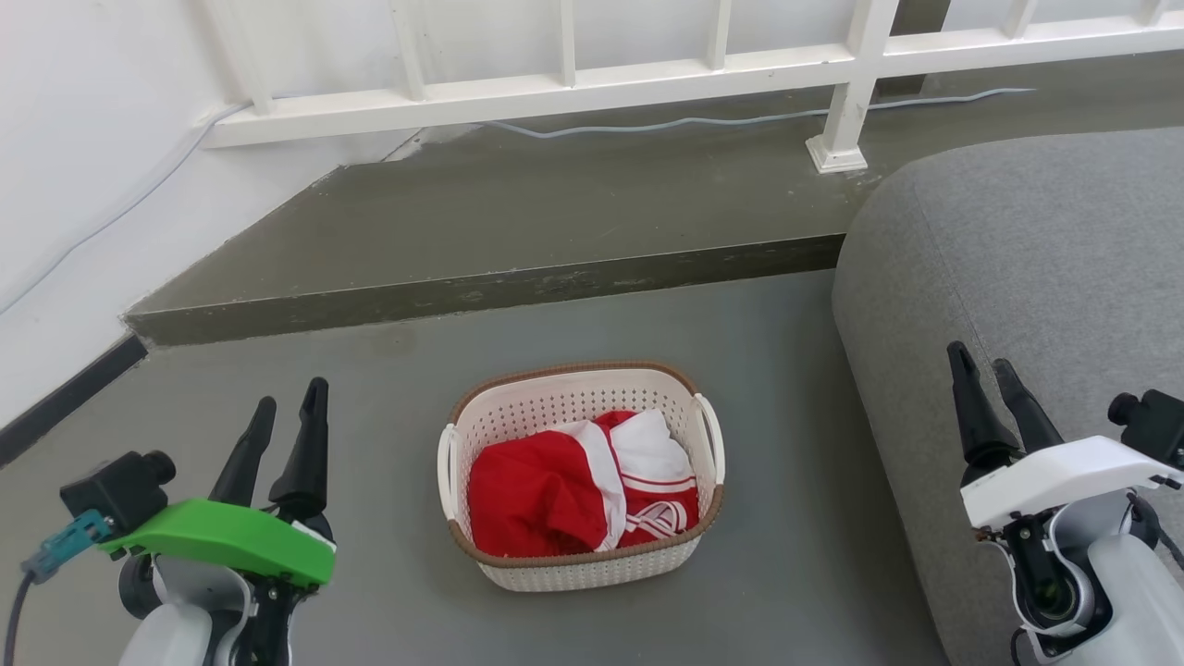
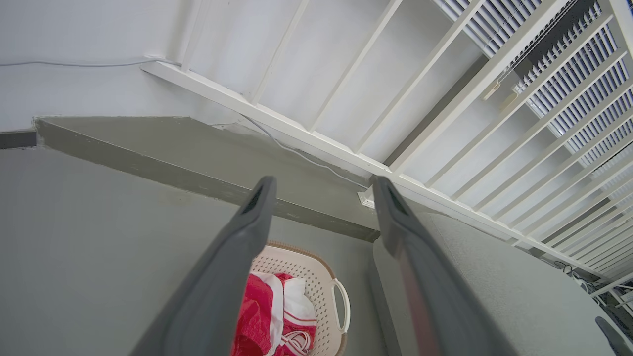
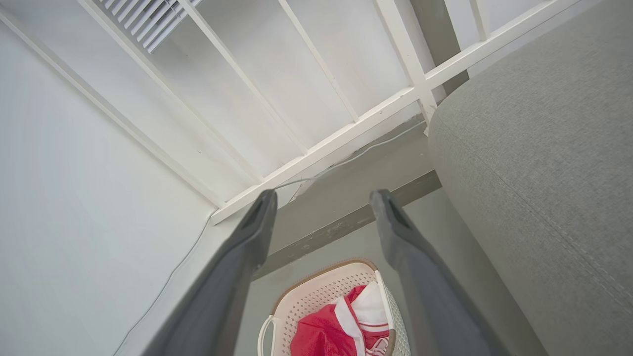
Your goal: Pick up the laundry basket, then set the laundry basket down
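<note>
The laundry basket (image 1: 564, 402) sits on the grey floor (image 1: 786, 370) beside a sofa (image 1: 1036, 259); an uneven lift by one handle could tip it and spill the clothes (image 1: 546, 490) (loosely heaped). The left gripper (image 1: 292, 393) and right gripper (image 1: 978, 356) hang clear on either side, fingers spread, holding and touching nothing.

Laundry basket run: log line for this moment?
phase: pre-grasp | laundry basket: on floor, clothes inside, untouched | left gripper: open, empty | right gripper: open, empty
</note>
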